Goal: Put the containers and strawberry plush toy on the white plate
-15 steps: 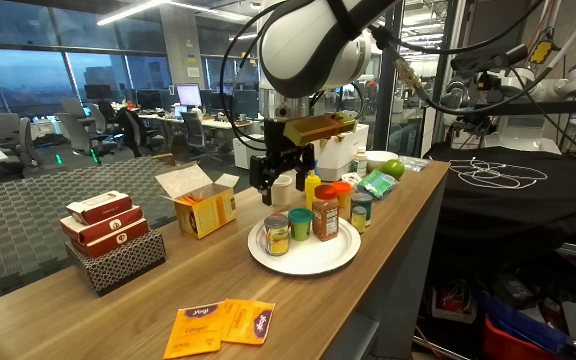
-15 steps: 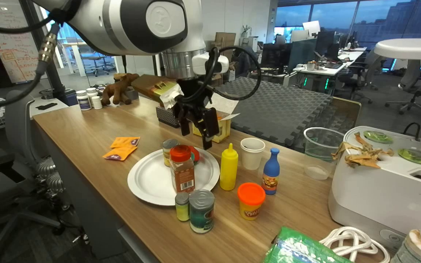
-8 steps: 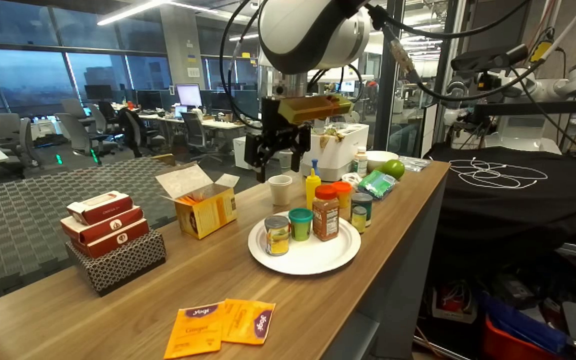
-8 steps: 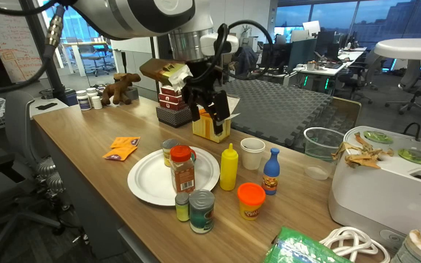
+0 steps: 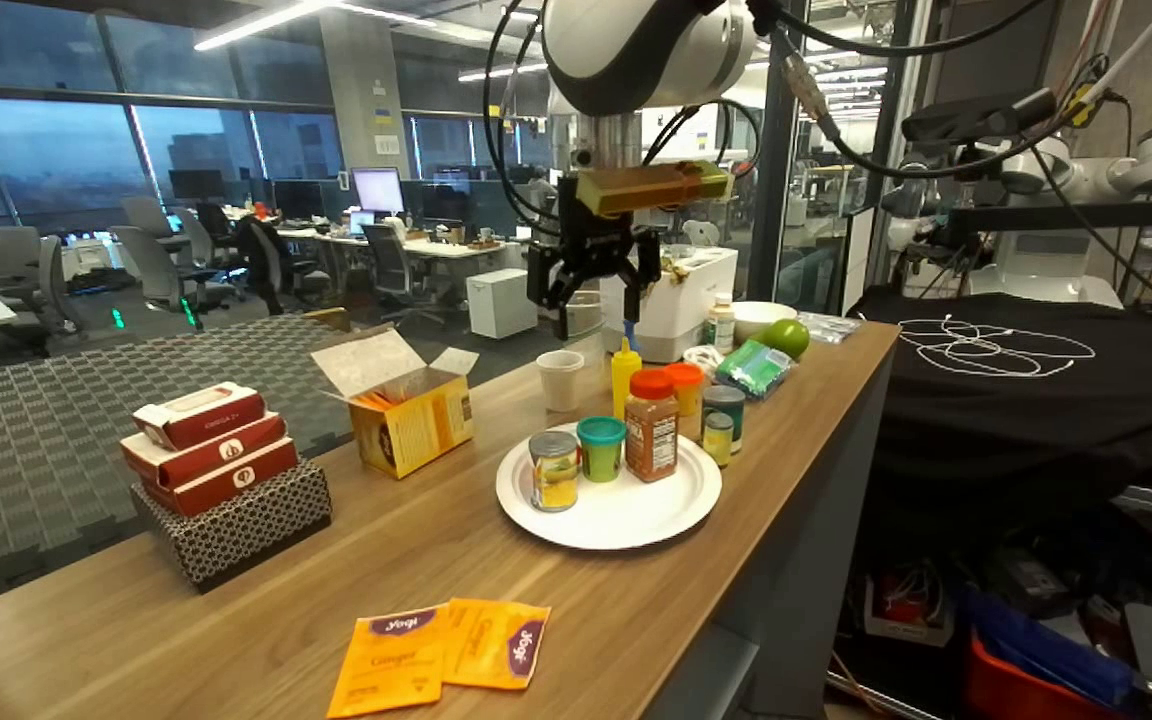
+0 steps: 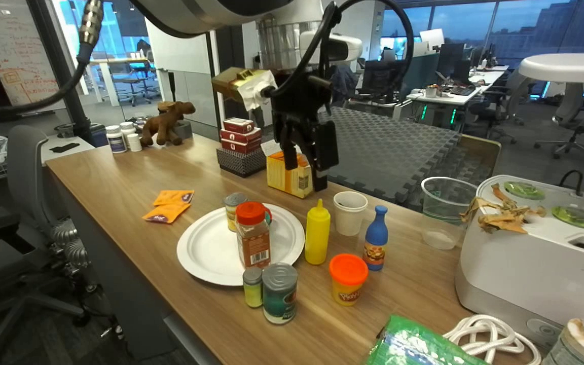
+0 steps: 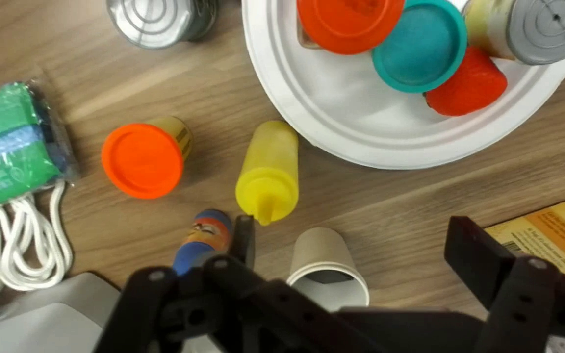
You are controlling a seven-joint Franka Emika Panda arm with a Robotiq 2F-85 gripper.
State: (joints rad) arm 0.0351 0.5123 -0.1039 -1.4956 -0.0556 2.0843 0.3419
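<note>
Yellow squeeze bottle (image 6: 317, 235), upright below the gripper (image 5: 596, 329) (jaws wide apart, nothing between them) and just outside the white plate (image 6: 213, 248), could topple if an off-centre descent clips its slim top.

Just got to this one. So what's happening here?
A robot arm seems to be loading a white plate. Its gripper hangs open above the wooden table, holding nothing. The red strawberry toy, a teal-lidded tub, a red-lidded jar and a metal-topped can are already on the plate. The yellow squeeze bottle, orange-lidded tub, green can and small yellow-green jar stand on the table, off the plate.
</note>
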